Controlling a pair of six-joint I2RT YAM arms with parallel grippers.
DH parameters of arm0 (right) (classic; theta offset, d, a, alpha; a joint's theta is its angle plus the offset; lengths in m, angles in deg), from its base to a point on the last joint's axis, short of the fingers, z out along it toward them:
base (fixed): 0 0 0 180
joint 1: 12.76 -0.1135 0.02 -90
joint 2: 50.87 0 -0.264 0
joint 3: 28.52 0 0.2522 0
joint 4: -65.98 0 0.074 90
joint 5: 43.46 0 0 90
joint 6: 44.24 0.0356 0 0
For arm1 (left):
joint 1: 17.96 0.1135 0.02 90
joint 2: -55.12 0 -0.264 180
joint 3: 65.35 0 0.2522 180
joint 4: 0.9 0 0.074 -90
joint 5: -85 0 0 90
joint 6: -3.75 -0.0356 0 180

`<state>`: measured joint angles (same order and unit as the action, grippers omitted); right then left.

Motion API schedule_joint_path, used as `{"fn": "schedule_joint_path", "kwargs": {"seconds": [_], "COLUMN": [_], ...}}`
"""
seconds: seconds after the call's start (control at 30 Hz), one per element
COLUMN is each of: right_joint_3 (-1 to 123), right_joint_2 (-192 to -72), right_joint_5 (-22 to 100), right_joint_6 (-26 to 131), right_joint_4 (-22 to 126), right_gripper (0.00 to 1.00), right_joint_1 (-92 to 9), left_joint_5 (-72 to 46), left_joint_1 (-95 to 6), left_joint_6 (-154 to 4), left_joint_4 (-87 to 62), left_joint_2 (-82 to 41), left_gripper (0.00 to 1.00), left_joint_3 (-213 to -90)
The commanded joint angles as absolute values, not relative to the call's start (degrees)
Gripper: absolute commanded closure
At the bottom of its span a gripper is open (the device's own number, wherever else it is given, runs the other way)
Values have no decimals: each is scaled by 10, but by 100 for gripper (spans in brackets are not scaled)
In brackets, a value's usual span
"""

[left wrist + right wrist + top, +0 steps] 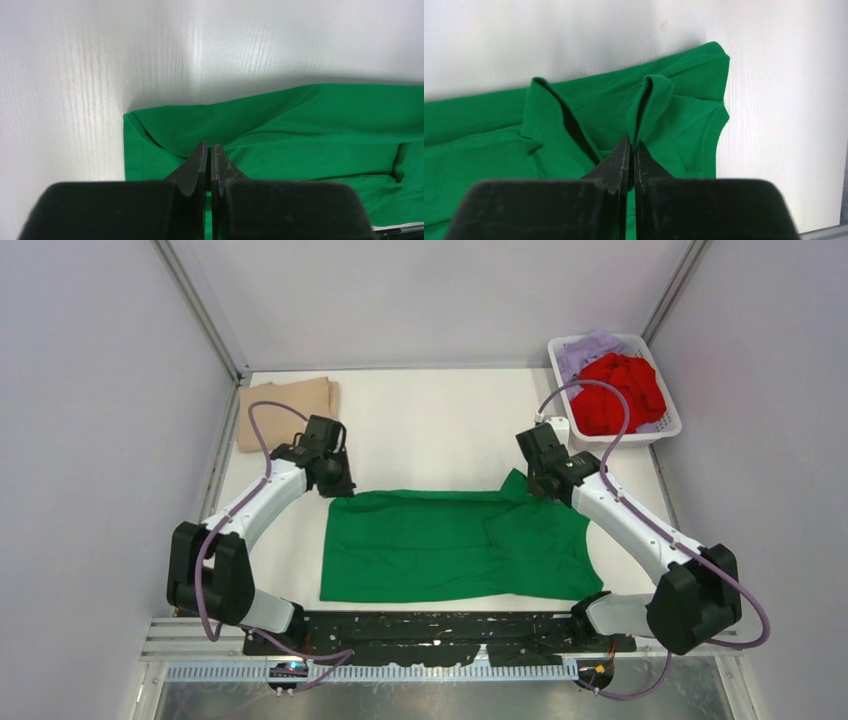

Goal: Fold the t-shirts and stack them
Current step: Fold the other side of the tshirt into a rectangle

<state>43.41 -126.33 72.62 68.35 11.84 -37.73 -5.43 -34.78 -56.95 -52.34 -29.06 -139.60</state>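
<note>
The bright green t-shirt (440, 545) lies spread across the middle of the table, partly folded. My left gripper (338, 485) sits at its far left corner; in the left wrist view the jaws (208, 146) are shut with green cloth (325, 130) drawn up to the tips. My right gripper (541, 486) sits at the far right corner, shut (631, 142) on a raised pinch of the green shirt (489, 145) near a sleeve. The tan t-shirt (287, 410) lies folded at the far left. The red t-shirt (620, 390) and the lavender t-shirt (590, 345) are bunched in the basket.
A white slotted basket (668, 427) stands at the far right corner of the table. Grey walls with metal posts close in the left, back and right sides. A black strip with the arm bases runs along the near edge.
</note>
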Motion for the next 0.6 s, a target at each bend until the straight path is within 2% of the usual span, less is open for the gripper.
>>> {"fn": "schedule_joint_path", "kwargs": {"seconds": [0.0, 0.4, 0.5, 0.57], "right_joint_3": [414, 364, 350, 339], "right_joint_2": [-1199, -1126, -1122, -1124], "right_joint_5": [774, 745, 723, 702], "right_joint_6": [710, 734, 731, 734], "right_joint_4": [56, -60, -59, -56], "right_gripper": [95, 95, 93, 89], "right_joint_1": [-409, -455, -462, -470], "left_joint_5": [-46, -85, -69, -56], "left_joint_1": [-350, -378, -386, -387], "left_joint_6": [-604, -626, -614, -600], "left_joint_4": [-498, -490, -493, -503], "left_joint_2": [-237, -154, -144, -143], "left_gripper": [100, 100, 100, 96], "left_joint_3": [-1370, -1270, -1251, -1241]}}
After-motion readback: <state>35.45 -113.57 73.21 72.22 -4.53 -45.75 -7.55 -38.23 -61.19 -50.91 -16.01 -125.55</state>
